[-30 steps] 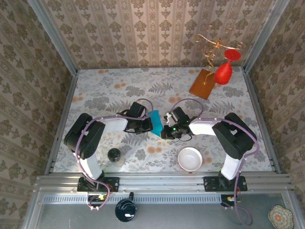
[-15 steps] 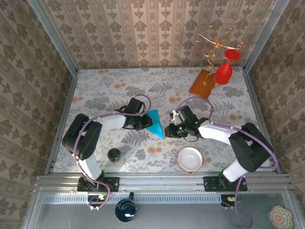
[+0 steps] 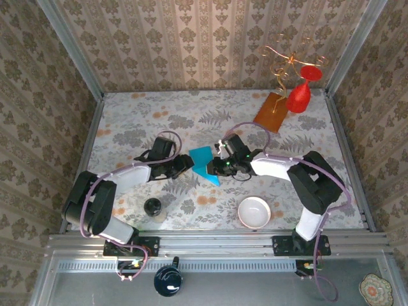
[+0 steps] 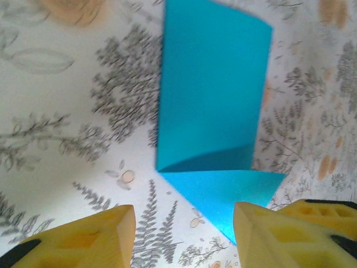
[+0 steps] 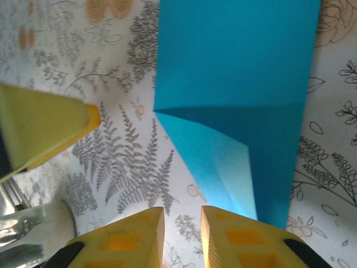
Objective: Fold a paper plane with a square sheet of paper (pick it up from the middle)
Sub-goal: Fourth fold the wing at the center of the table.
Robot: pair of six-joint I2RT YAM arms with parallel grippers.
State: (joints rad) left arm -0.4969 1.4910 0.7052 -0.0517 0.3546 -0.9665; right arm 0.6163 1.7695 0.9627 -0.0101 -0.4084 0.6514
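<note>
Top view, landmark: white round ceramic bowl [image 3: 254, 211] on the floral-patterned tablecloth [image 3: 127, 121], near the right arm's base.

Thin teal-blue paper sheet [image 3: 204, 163]: flat on the cloth, beyond the bowl and to its left, near it but not touching. Already creased to a narrower strip, with one end folded into a slanted triangular flap that runs to a point. Point aimed at the near edge, on the bowl's left side. Crease between strip and flap plain in the left wrist view [image 4: 215, 111] and the right wrist view [image 5: 234, 72].

Left gripper [image 3: 187, 164]: further left of the bowl than the paper, tips just at the sheet's left edge. In its own camera [image 4: 184, 237], yellow fingers [image 4: 95, 240] set wide apart, bare cloth and the flap's tip between them, nothing pinched. Cannot tell whether the one finger beside the tip touches it.

Right gripper [image 3: 214, 167]: between paper and bowl, tips at the sheet's right edge. In its own camera [image 5: 182, 237], fingers [image 5: 125, 243] only a narrow slit apart, with cloth showing through the slit and no paper in it. Lower corner of the sheet ends right at the top of one finger; contact unclear.

Small black round jar [image 3: 152, 206]: level with the bowl, well to its left.

Orange-brown rectangular board [image 3: 272, 111] and red glass-shaped ornament [image 3: 299, 95]: far beyond the bowl, toward the back right corner.
</note>
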